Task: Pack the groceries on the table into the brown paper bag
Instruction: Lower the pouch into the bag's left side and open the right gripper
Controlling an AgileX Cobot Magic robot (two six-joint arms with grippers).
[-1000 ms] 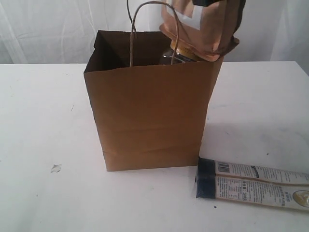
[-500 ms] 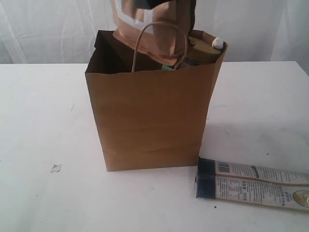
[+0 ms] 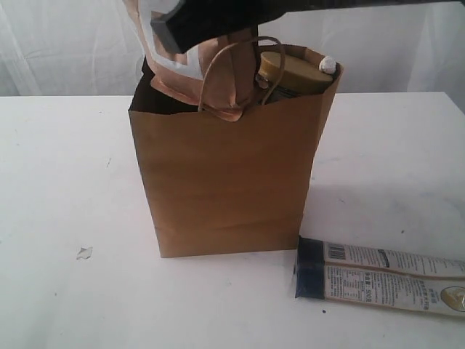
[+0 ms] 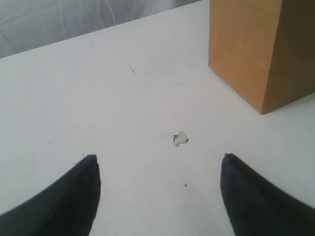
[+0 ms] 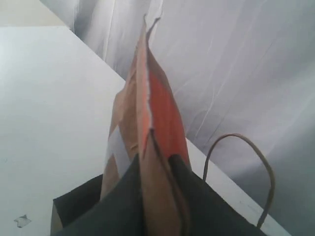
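Brown-orange pouch (image 3: 225, 80) hangs over the brown paper bag (image 3: 225, 174), clamped near its top by the right gripper (image 5: 155, 164) for lowering inside; left gripper (image 4: 158, 157) stands apart, empty

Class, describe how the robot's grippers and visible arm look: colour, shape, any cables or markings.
The left gripper has two matte black fingers tapering to blunt, rounded tips. The right gripper shows similar dark, smooth fingers. The right arm is a glossy black bar with a squared grey end. No cables, markings or labels show.
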